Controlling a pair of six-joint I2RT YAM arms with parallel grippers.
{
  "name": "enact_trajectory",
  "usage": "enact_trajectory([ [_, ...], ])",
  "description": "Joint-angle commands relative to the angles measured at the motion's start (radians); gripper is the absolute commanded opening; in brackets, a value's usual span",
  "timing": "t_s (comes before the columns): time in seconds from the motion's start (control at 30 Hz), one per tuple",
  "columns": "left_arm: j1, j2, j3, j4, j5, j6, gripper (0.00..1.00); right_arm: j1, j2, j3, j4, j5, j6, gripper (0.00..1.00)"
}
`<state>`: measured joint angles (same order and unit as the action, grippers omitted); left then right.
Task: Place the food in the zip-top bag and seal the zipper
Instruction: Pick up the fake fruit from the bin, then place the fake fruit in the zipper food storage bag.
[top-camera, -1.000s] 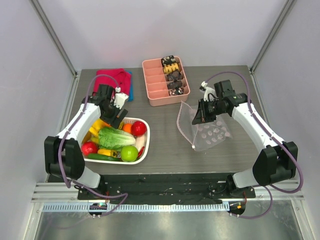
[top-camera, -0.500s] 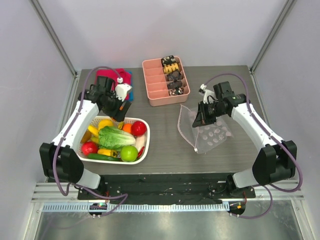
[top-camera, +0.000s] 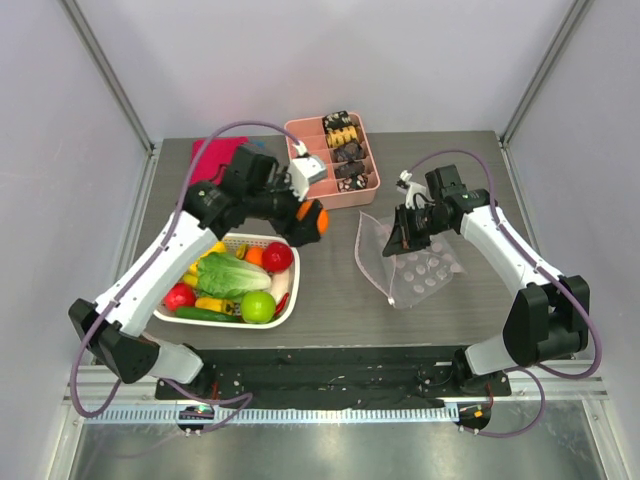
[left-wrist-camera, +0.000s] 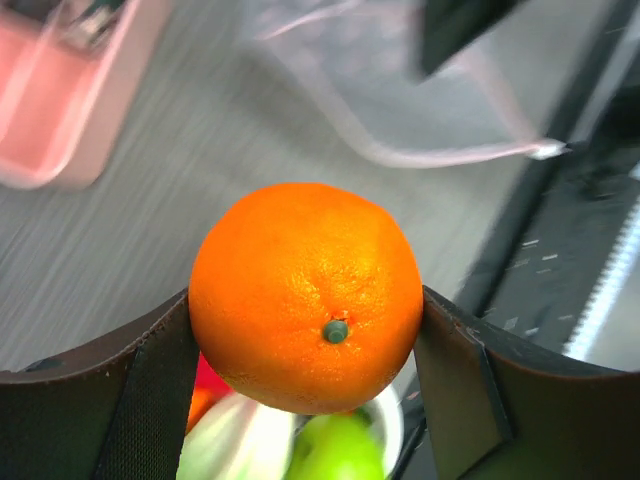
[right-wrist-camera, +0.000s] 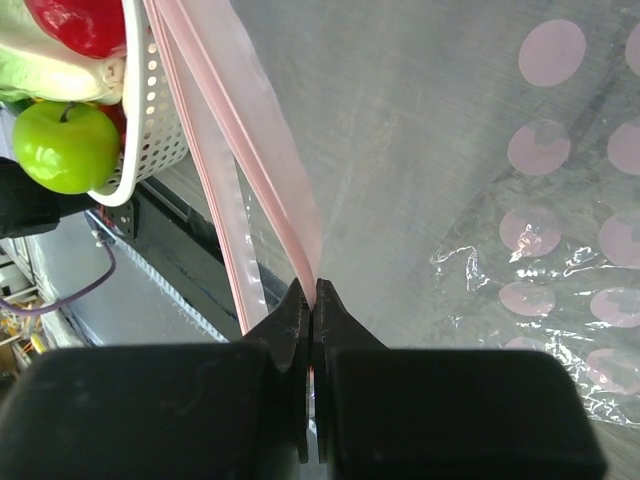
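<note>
**Obscured or unclear.** In the left wrist view everything behind the orange (left-wrist-camera: 305, 295) is motion-blurred. The pink tray (left-wrist-camera: 60, 100) and the zip-top bag (left-wrist-camera: 400, 110) read only as pale smears. The orange covers most of what lies below it, and only slivers of green and red show beneath. From above, the fingers of the left gripper (top-camera: 310, 222) hide much of the fruit. In the right wrist view the gripper body fills the bottom, and the bag (right-wrist-camera: 450, 150) is cut off at the right edge. The white mesh basket (right-wrist-camera: 150, 120) and a green apple (right-wrist-camera: 65, 145) show only in the upper left corner.

**Left gripper** (left-wrist-camera: 305, 320). The jaws are spread wide, with one pad on each flank of the orange (top-camera: 312, 222). The fruit is held above the table (top-camera: 330, 290), just past the far right corner of the basket (top-camera: 295, 285) and near the pink tray (top-camera: 310, 180). Lettuce (top-camera: 232, 273), a red fruit (top-camera: 277, 257) and the green apple (top-camera: 258, 306) lie in the basket.

**Right gripper** (right-wrist-camera: 312, 300). The jaws are pressed together, pinching the zipper strip (right-wrist-camera: 270, 150). That edge is lifted and faces the basket. The rest of the bag (top-camera: 420, 265) lies on the table's right side, well apart from the orange.
</note>
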<state>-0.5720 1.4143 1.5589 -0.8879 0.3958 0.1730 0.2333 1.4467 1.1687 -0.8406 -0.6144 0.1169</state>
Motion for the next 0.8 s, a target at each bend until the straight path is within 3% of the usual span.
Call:
enact_trajectory([
  [0.0, -0.129, -0.015, -0.01, 0.222, 0.112, -0.158, 0.4, -0.002, -0.029, 0.045, 0.04, -0.074, 0.055, 0.01],
  [0.17, -0.23, 0.093, 0.007, 0.326, 0.115, -0.249, 0.4, -0.003, -0.037, 0.046, 0.092, -0.126, 0.122, 0.01],
  [0.37, -0.275, 0.213, 0.035, 0.369, 0.109, -0.294, 0.4, -0.003, -0.049, 0.049, 0.106, -0.185, 0.152, 0.01],
  [0.57, -0.229, 0.307, 0.05, 0.307, 0.022, -0.309, 0.45, -0.009, -0.091, 0.045, 0.101, -0.205, 0.155, 0.01],
  [0.63, -0.204, 0.322, 0.052, 0.305, 0.028, -0.338, 0.49, -0.011, -0.104, 0.034, 0.1, -0.223, 0.156, 0.01],
  [0.67, -0.194, 0.328, 0.062, 0.285, 0.025, -0.337, 0.6, -0.012, -0.109, 0.032, 0.098, -0.228, 0.156, 0.01],
  [0.73, -0.192, 0.342, 0.108, 0.242, 0.05, -0.307, 0.68, -0.012, -0.114, 0.031, 0.1, -0.235, 0.156, 0.01],
  [0.77, -0.192, 0.339, 0.116, 0.209, 0.055, -0.305, 0.77, -0.015, -0.117, 0.034, 0.101, -0.237, 0.156, 0.01],
])
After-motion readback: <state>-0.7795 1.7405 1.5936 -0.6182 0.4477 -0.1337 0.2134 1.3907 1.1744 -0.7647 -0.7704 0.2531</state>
